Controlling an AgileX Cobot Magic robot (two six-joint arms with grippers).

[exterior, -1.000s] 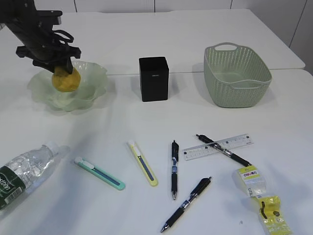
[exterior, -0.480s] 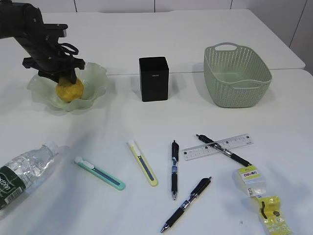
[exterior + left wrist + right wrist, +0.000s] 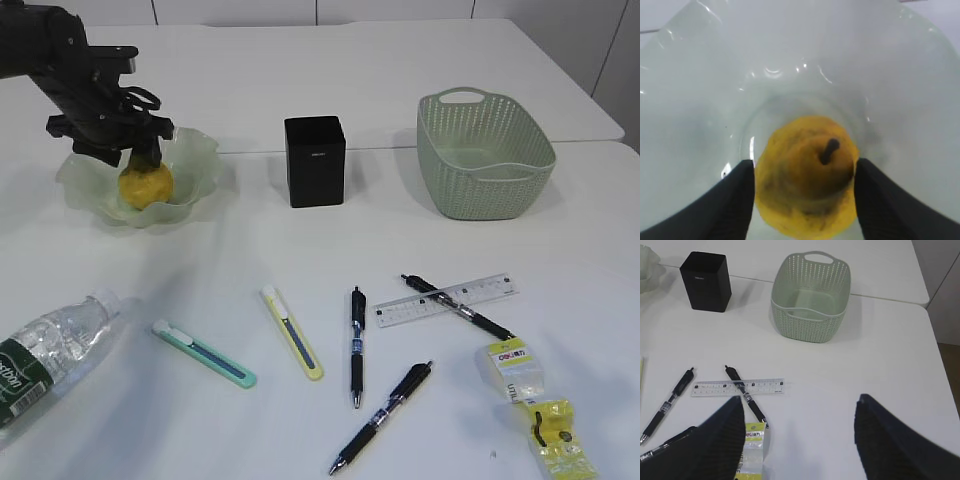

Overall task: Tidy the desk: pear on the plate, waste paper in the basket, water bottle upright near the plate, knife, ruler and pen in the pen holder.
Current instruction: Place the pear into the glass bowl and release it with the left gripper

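- The left gripper (image 3: 805, 175) is opening around the pear (image 3: 807, 175), one finger on each flank, with the fruit sitting at the bottom of the plate (image 3: 705, 100); finishing the release is what remains of this step.
- The right gripper (image 3: 800, 440) hangs wide open, holding nothing.
- Well away from the left gripper, on the desk (image 3: 200, 290), everything else waits: water bottle (image 3: 45, 350) lying down, two knives (image 3: 293, 333), pens (image 3: 357, 346), ruler (image 3: 447, 300), waste paper (image 3: 530, 400); pen holder (image 3: 315, 160) and basket (image 3: 485, 150) untouched.
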